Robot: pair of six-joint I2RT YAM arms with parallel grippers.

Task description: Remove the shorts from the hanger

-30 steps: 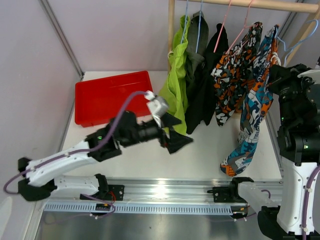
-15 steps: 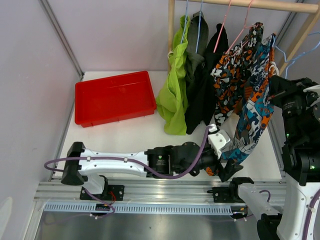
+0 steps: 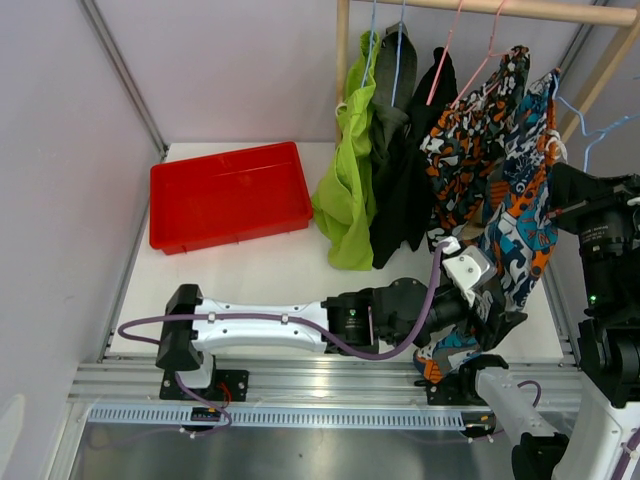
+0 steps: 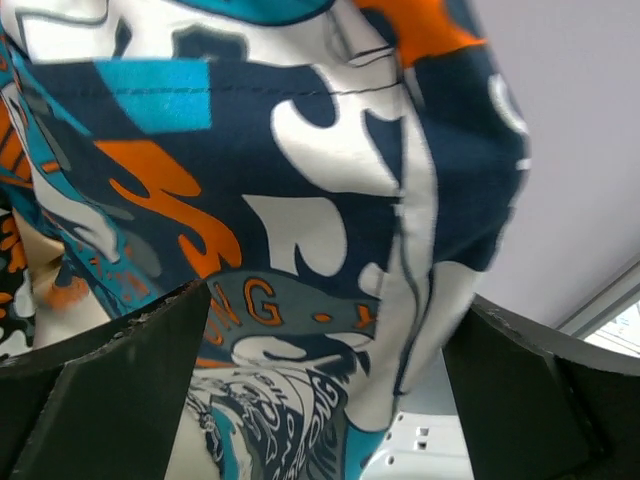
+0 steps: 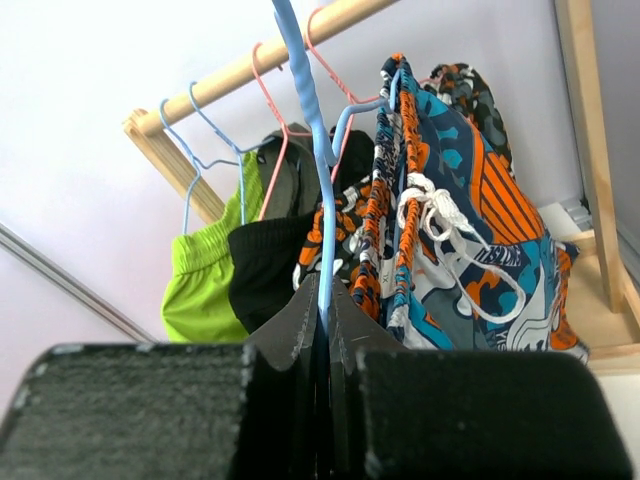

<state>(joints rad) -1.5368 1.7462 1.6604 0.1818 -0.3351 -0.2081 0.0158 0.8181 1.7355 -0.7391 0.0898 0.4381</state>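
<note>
Fingers point(image 4: 110, 390) of the left gripper point(image 4: 335, 300) stand wide apart, one at each lower corner of the wrist view. The teal-orange-white patterned shorts point(image 4: 300, 150) fill the space between and ahead of them, and the cloth is not pinched. From above, the left arm point(image 3: 260, 325) lies stretched along the near edge of the desk point(image 3: 280, 275). Its wrist is at the near right corner, where the lower leg of those shorts hangs down.

The right gripper point(image 5: 322, 320) has its fingers pressed together on the thin wire of a blue hanger point(image 5: 308, 110), just beside the shorts' waistband and its white drawstring point(image 5: 440, 215). That hanger carries the shorts. The right arm point(image 3: 605, 300) stands at the right edge.

The patterned pair hangs from the held hanger, clear of a wooden rail point(image 3: 500, 8) over the far edge. To its left, in order, hang the orange-black-white patterned shorts point(image 3: 455, 160), the black shorts point(image 3: 405, 190), the dark grey-olive shorts point(image 3: 390, 110) and the lime green shorts point(image 3: 345, 195), all on wire hangers. A red tray point(image 3: 225, 200) sits at the far left corner, well apart from both grippers.
</note>
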